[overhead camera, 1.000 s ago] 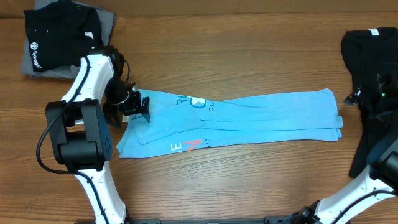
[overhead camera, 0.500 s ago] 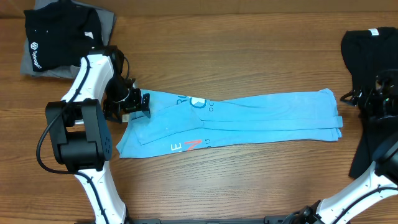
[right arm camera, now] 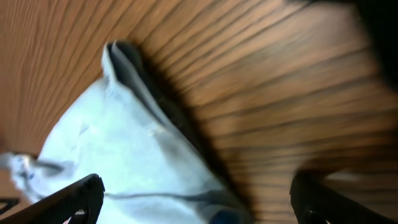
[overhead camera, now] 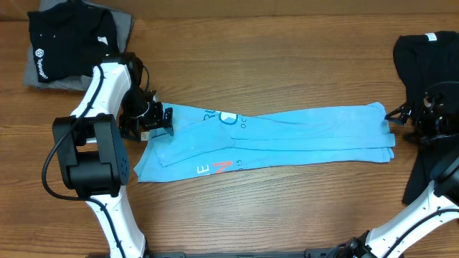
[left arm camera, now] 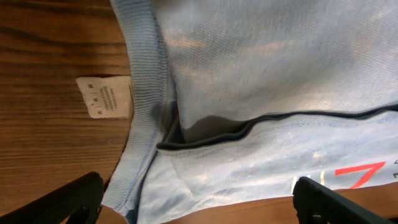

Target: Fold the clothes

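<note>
Meanwhile, the main change is on the right. A second ago the right gripper [overhead camera: 396, 117] hung over the black garment [overhead camera: 423, 57] at the far edge of the surface [overhead camera: 287, 57]. It has since swung inward and now sits just beside the hem end of the light blue T-shirt [overhead camera: 287, 136]. Its wrist view shows both fingers spread wide with nothing between them and the shirt's hem corner [right arm camera: 134, 143] lying below.

The left gripper [overhead camera: 159, 120] made only a slight shift early in that second and has held its place since. It is also released and grasping nothing, poised over the collar [left arm camera: 146, 93], where a white care label [left arm camera: 104, 96] sticks out onto the wood.

The shirt itself has not moved. It lies across the middle of the surface as a long band already folded lengthwise, collar end to the left and hem to the right, with its red-and-white lettering showing on the near edge. A folded black T-shirt [overhead camera: 68, 39] rests on a grey one [overhead camera: 126, 25] in the far left corner.

With one gripper at each end, the arms look set for the crosswise fold. Neither has taken hold yet, so the likely next step is closing on the hem or the collar.
</note>
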### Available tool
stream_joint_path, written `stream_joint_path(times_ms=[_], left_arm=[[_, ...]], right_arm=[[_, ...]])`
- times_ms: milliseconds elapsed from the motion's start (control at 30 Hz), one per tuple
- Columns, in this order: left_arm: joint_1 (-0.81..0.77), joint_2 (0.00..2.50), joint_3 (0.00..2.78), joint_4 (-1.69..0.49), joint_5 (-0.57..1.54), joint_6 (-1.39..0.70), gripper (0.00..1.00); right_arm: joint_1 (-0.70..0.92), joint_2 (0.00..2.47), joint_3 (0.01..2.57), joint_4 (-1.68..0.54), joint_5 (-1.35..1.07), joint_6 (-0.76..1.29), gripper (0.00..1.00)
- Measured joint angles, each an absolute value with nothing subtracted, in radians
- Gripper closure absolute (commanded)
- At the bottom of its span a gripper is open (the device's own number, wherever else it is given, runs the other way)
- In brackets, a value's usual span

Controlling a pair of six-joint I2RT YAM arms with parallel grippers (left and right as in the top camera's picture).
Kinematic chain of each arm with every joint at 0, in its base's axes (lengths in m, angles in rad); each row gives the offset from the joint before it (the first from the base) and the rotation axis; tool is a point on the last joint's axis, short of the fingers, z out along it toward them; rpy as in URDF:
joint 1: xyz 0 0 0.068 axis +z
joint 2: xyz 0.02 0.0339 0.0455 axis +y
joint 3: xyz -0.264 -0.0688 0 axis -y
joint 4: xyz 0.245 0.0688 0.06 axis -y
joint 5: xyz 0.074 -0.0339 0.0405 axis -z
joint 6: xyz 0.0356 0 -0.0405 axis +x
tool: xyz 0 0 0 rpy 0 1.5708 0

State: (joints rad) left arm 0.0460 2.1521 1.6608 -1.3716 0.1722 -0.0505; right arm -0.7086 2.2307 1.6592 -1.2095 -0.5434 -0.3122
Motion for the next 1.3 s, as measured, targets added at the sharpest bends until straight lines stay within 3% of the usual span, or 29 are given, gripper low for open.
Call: stream_joint_path(times_ms=[267, 400, 567, 1000, 1300], left_arm=[[0.046, 2.152, 1.662, -1.361, 0.172, -0.051, 0.0], [0.046, 2.152, 1.662, -1.361, 0.172, -0.051, 0.0], [0.046, 2.152, 1.662, -1.364, 0.172, -0.051, 0.0], [0.046, 2.152, 1.662, -1.364, 0.172, -0.051, 0.0], [0.046, 2.152, 1.662, -1.371, 0.172, -0.051, 0.0]], right_arm=[[-0.629, 2.252, 1.655, -1.287, -0.554, -0.31, 0.3], [-0.583, 2.26, 1.648, -1.269, -0.546, -0.312, 0.69], [-0.551, 2.275, 1.641, -1.256, -0.517, -0.266, 0.94], [-0.549, 2.273, 1.671, -1.261, -0.392, -0.069, 0.96], [-0.539, 2.193, 1.678, -1.25, -0.099, 0.118, 0.96]])
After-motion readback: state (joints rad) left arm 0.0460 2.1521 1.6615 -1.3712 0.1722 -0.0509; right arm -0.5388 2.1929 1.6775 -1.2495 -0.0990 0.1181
